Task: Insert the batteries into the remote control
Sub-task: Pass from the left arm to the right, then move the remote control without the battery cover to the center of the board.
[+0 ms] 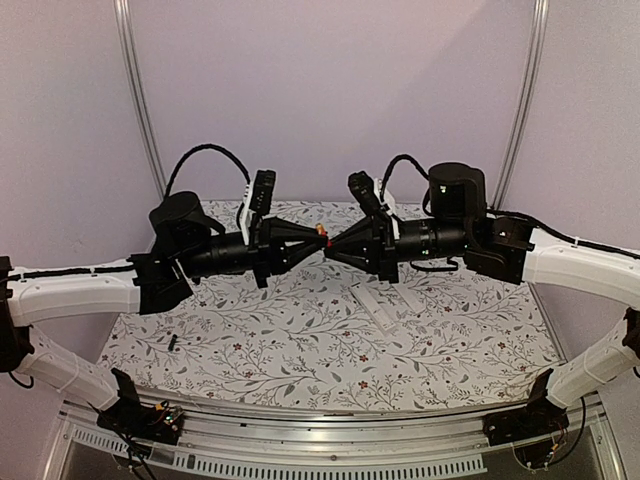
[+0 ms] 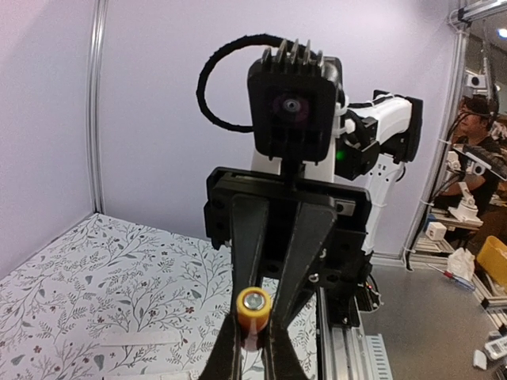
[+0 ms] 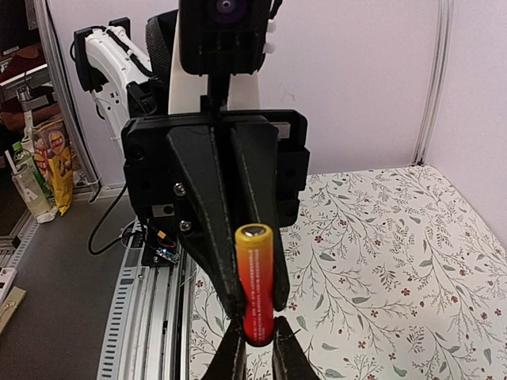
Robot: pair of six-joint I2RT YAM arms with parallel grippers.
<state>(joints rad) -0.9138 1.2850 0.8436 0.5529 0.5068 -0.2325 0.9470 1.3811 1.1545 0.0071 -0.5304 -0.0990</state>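
Note:
The red-orange battery (image 1: 321,236) is held in mid-air between both grippers, which meet tip to tip above the middle of the table. My left gripper (image 1: 316,240) grips one end, seen end-on in the left wrist view (image 2: 253,310). My right gripper (image 1: 331,243) pinches the other end (image 3: 255,277). Each gripper's fingers (image 3: 206,206) flank the battery. The black battery (image 1: 172,342) lies on the table at the left. The white remote control (image 1: 375,307) lies flat below the right gripper; its slot is too small to make out.
A thinner white strip (image 1: 405,296) lies beside the remote, and white strips also show in the left wrist view (image 2: 139,338). The floral table cover (image 1: 300,350) ends at a metal rail (image 1: 320,440) along the near edge. Walls enclose the back and sides.

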